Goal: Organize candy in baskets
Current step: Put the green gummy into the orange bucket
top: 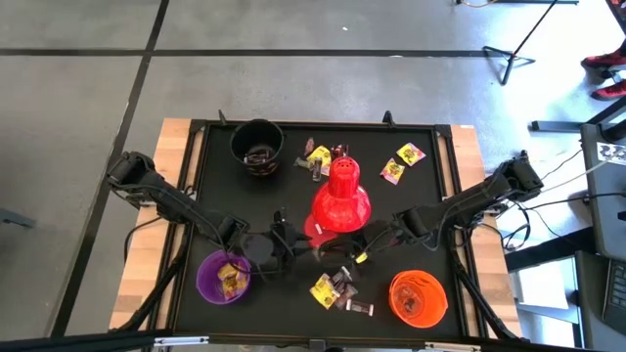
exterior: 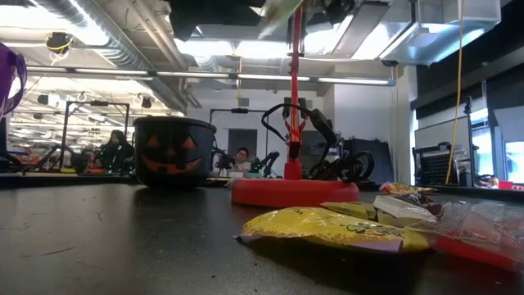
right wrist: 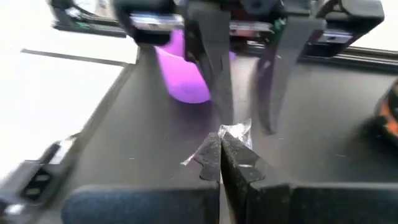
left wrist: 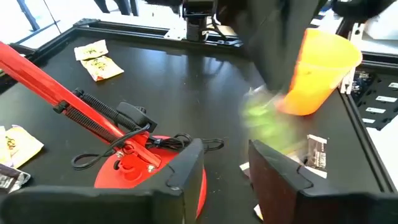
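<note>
A silvery crinkled sweet (right wrist: 233, 133) is sitting pinched in the right tool (right wrist: 221, 163), whose fingers are clenching shut on it just beside the red lamp (top: 340, 202). The left tool (left wrist: 227, 168), its fingers standing apart and grasping nothing, is hovering on the lamp's other side. Yellow sweets (top: 326, 289) are lying near the lamp's base. The purple bucket (top: 224, 277), orange bucket (top: 419, 298) and black bucket (top: 257, 147) are standing around the lamp on the worktop (top: 440, 186).
</note>
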